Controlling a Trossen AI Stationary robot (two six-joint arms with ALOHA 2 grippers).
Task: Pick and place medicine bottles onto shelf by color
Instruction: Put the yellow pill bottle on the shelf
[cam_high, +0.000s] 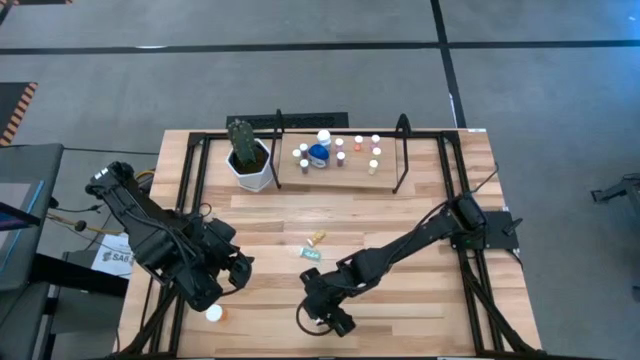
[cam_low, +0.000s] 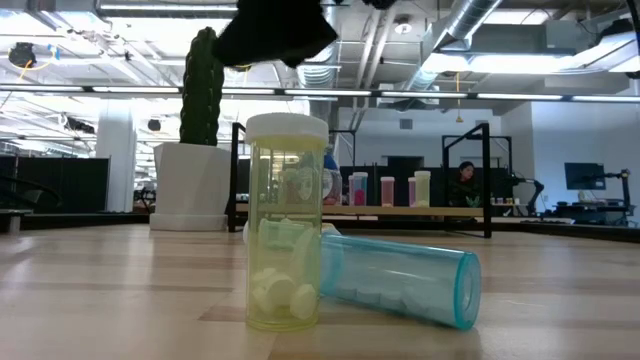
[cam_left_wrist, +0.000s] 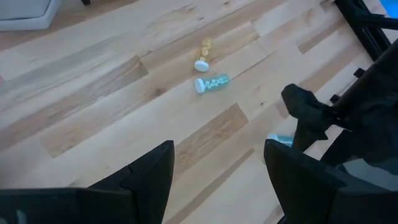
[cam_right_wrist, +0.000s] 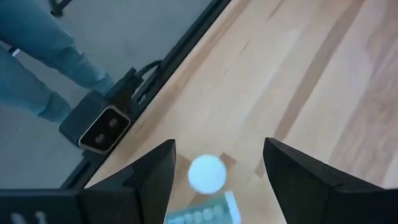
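My right gripper (cam_high: 326, 314) is open near the table's near edge. A teal bottle with a white cap (cam_right_wrist: 207, 174) lies on the table below its fingers, which do not touch it. My left gripper (cam_high: 236, 268) is open and empty over the table's left part. A yellow bottle (cam_low: 287, 220) lies on its side mid-table, and a teal bottle (cam_low: 400, 282) lies on its side next to it. An orange bottle with a white cap (cam_high: 215, 313) lies near the left gripper. The shelf (cam_high: 340, 170) at the far side carries several bottles.
A white pot with a green cactus (cam_high: 248, 160) stands on the table just left of the shelf. Black frame rails (cam_high: 470, 280) run along the table's left and right sides. Bare wood lies between the two grippers and the shelf. A person (cam_right_wrist: 31, 74) stands beyond the table's near edge.
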